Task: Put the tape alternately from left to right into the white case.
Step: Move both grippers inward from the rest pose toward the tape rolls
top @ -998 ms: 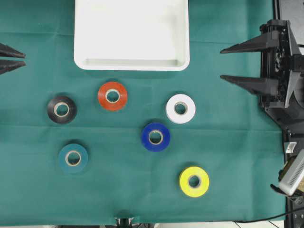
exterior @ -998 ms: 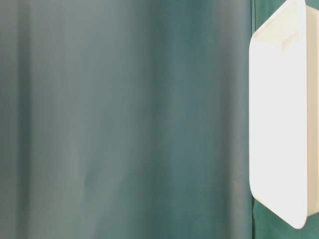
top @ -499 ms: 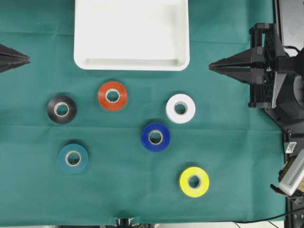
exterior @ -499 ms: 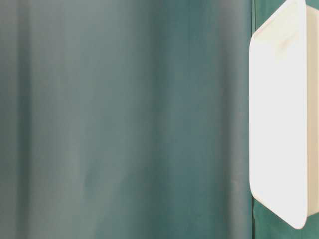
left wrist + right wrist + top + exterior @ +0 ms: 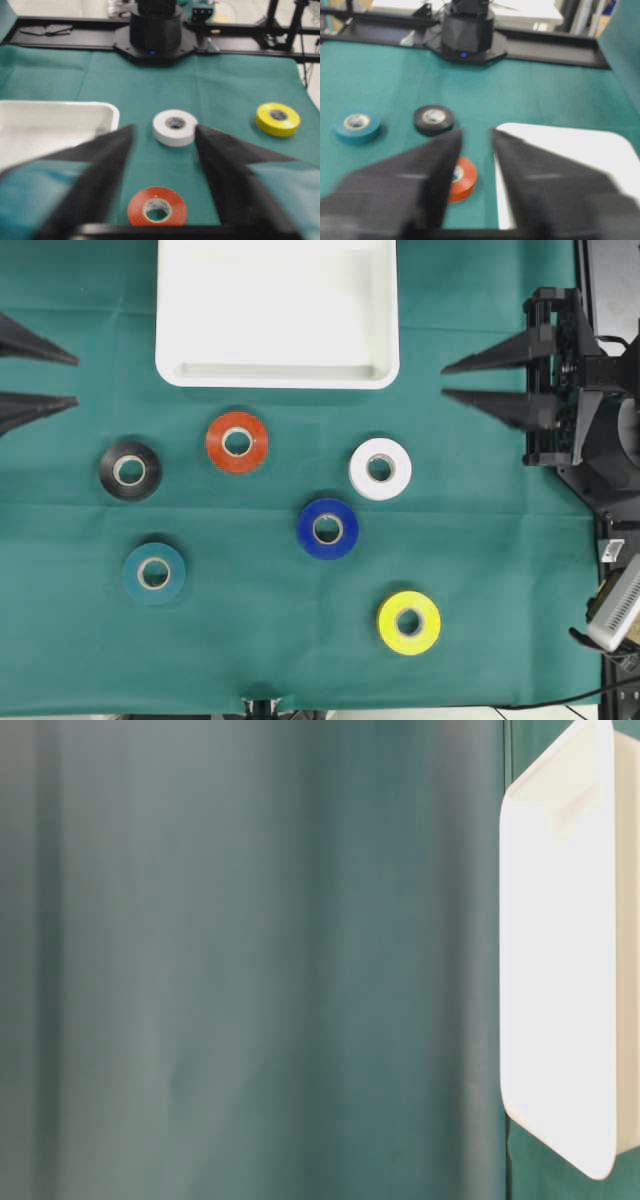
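Observation:
The white case (image 5: 277,310) lies empty at the top middle. Below it six rolls of tape lie flat on the green cloth: red-orange (image 5: 237,442), black (image 5: 130,470), teal (image 5: 154,573), white (image 5: 380,469), blue (image 5: 327,529) and yellow (image 5: 408,622). At the far left edge my left gripper (image 5: 78,380) is open and holds nothing, level with the case's near rim. My right gripper (image 5: 443,382) is at the right of the case, open by a narrow gap, also with nothing in it. In the left wrist view the red-orange roll (image 5: 157,209) lies between the fingers (image 5: 105,165).
The right arm's black body (image 5: 580,410) fills the right edge beside the cloth. The cloth's front edge (image 5: 320,708) runs along the bottom. The table-level view is blurred green cloth with the case (image 5: 560,970) at its right.
Both grippers were shut half a second ago and now stand open, the left wider than the right. The rolls and the case have not moved.

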{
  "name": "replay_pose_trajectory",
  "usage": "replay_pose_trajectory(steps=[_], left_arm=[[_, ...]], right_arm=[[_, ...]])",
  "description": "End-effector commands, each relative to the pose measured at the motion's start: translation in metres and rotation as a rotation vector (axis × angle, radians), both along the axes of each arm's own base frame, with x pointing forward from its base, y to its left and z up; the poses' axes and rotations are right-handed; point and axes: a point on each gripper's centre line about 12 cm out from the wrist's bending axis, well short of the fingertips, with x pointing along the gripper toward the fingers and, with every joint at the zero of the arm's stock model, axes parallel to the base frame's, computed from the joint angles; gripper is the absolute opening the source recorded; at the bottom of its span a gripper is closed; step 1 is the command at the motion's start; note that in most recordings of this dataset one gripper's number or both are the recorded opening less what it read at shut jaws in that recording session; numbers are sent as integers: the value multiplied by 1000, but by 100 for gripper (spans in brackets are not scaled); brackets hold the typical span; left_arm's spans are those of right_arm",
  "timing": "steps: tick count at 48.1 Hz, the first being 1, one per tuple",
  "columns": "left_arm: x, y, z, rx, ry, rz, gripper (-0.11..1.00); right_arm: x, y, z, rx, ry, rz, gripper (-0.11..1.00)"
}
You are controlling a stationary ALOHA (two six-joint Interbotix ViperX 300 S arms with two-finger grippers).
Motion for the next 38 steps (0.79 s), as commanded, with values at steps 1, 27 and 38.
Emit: replay_pose_trajectory(steps=[1, 27, 38], left_arm=[[1, -1, 2, -2, -6, -4, 73], [4, -1, 7, -6, 11, -4, 97], [3, 3, -3, -9, 72, 14, 97]], right_arm=[[2, 0, 3, 1, -9, -2, 13], [13, -1, -7, 4, 70, -2, 86], [42, -2, -21, 7, 202, -4, 86]])
